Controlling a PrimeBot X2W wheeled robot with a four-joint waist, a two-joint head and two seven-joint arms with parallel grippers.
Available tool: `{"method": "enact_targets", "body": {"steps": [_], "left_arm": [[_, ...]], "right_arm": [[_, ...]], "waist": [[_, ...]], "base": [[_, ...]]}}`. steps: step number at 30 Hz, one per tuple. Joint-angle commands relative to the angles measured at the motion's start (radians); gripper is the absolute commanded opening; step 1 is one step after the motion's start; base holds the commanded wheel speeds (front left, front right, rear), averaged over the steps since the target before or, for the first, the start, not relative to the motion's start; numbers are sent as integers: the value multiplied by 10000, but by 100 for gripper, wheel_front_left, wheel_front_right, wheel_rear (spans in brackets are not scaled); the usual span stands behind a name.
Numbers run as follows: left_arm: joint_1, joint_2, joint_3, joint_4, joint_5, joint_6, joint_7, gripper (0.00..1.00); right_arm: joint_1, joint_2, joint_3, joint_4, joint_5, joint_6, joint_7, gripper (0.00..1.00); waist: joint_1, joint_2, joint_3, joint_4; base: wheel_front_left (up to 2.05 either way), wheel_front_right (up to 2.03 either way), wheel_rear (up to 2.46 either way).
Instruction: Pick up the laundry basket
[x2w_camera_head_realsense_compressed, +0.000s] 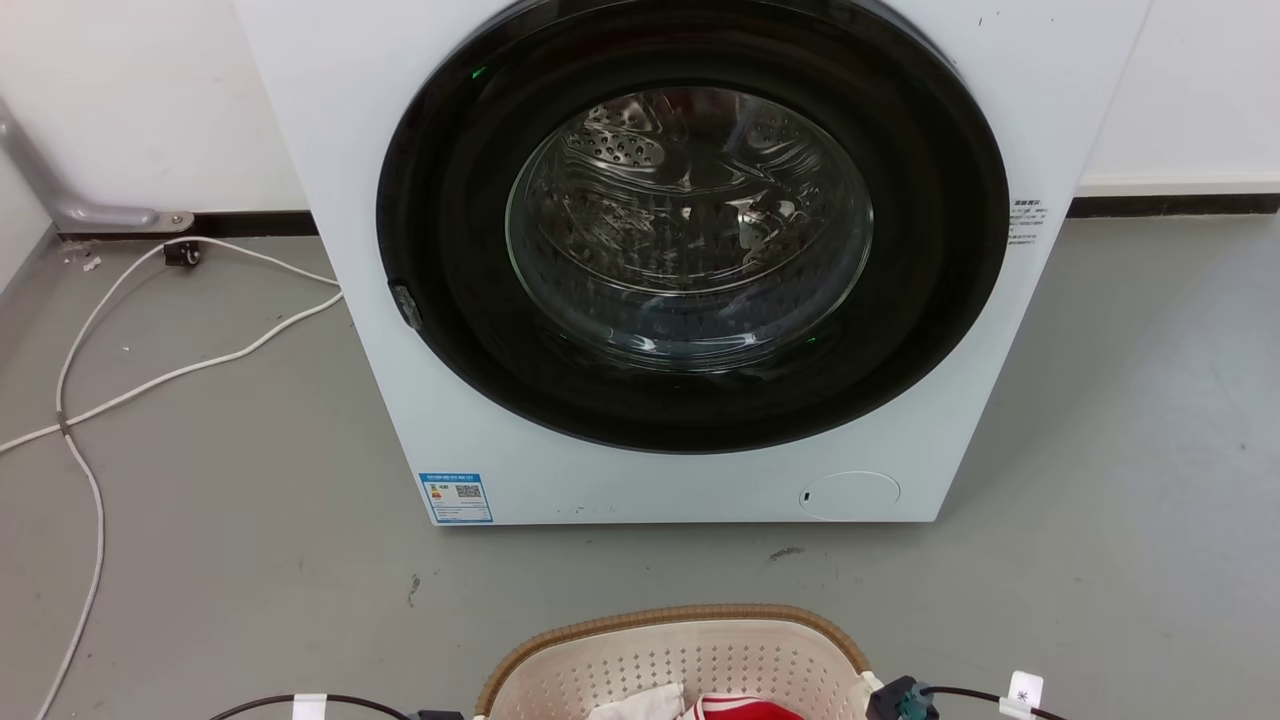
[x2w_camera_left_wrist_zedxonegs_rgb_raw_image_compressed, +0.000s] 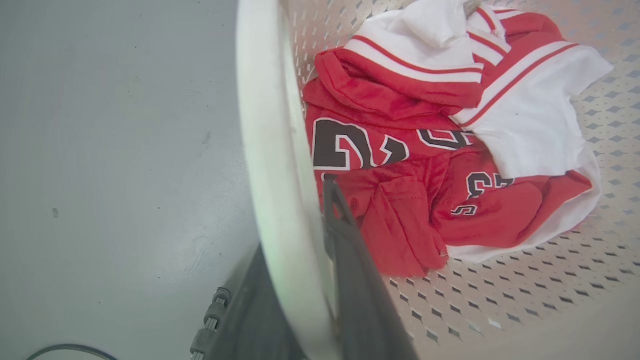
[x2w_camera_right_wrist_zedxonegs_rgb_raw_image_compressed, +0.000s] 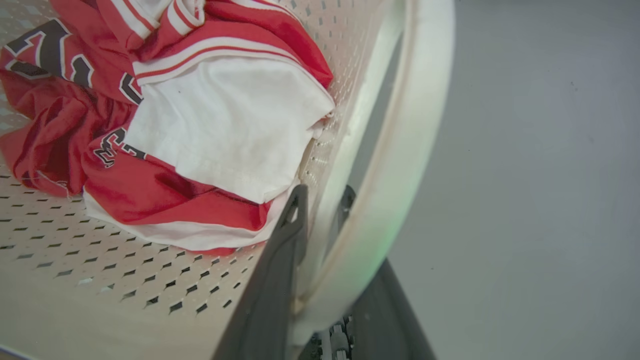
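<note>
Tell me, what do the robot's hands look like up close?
The left gripper and right gripper each have two long, flat, dark grey fingers tapering to narrow tips. One right finger has a small cut-out near its tip. Thin black cables carry white tags, one marked with an asterisk.

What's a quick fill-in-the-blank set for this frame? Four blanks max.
1. The washing machine door is ___.
2. The jersey in the laundry basket is white and ___.
3. The left gripper has one finger on each side of the basket's white side ___.
4. In the head view, the white cable lies on the floor on the machine's ___ side.
Missing words: shut; red; handle; left.
</note>
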Motion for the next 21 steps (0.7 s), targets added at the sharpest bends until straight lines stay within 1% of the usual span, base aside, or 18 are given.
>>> {"method": "enact_targets", "body": {"steps": [1,21], "left_arm": [[-203,6,-50,-64,26,-42,-85,0],[-266,45,-489,-20,-415,-42,-190,0]], "right_arm": [[-71,26,90,-5,-29,28,-31,0],[-74,-17,412,18,286,28,0,0]], "waist": [[0,-1,-1,1],[0,-1,15,1]], "base": [[0,0,0],[0,0,0]]}}
